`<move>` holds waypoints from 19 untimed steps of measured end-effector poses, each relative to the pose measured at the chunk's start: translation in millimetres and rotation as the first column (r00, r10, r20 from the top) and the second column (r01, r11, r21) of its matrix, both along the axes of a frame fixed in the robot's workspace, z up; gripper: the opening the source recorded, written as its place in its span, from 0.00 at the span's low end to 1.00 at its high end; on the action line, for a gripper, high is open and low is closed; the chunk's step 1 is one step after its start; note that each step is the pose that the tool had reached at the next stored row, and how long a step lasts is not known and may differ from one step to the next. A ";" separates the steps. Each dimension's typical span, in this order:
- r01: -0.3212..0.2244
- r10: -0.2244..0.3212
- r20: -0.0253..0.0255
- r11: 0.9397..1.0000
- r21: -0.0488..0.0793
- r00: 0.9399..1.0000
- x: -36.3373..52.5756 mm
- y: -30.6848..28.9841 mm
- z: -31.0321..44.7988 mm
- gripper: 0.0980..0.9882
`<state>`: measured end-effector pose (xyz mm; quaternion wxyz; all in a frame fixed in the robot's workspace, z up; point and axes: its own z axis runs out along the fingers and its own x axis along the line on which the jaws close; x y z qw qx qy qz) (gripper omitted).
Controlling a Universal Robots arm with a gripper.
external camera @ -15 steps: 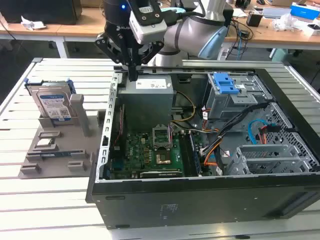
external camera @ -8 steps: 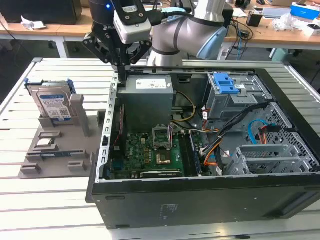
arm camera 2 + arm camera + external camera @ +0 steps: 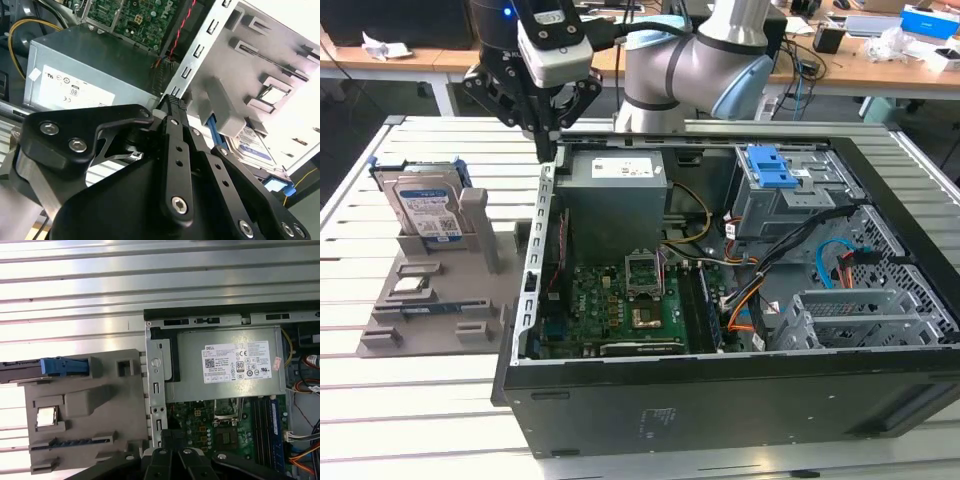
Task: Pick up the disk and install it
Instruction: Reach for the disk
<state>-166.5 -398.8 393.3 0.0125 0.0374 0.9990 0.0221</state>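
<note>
The disk [image 3: 425,210] is a silver drive with a white-and-blue label in a blue bracket. It stands on edge in a slot at the back of a grey holder [image 3: 430,290], at the exterior view's left. The second wrist view shows the disk [image 3: 256,146] behind a grey post, and the first wrist view shows the disk [image 3: 55,366] edge-on. My gripper [image 3: 546,150] hangs over the back end of the left wall of the open computer case, to the right of the disk and apart from it. Its black fingers [image 3: 175,107] are shut together with nothing between them.
The open computer case [image 3: 720,400] lies on the slatted metal table [image 3: 420,420]. Inside are a grey power supply [image 3: 615,200], a green motherboard [image 3: 620,300], a blue ridged latch [image 3: 775,168] on the drive cage, and loose cables. Desks with clutter stand behind.
</note>
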 end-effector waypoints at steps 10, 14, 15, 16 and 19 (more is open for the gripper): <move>0.000 0.000 0.000 1.000 0.000 1.000 -19.0 0.0 0.0 0.01; 0.000 0.000 0.000 1.000 0.000 1.000 -27.8 0.0 0.0 0.01; 0.000 0.000 0.000 1.000 0.000 1.000 -29.7 0.0 0.0 0.01; 0.000 0.000 0.000 1.000 0.000 1.000 -31.9 0.0 0.0 0.01; 0.000 0.000 0.000 1.000 0.000 1.000 -37.7 0.0 0.0 0.01</move>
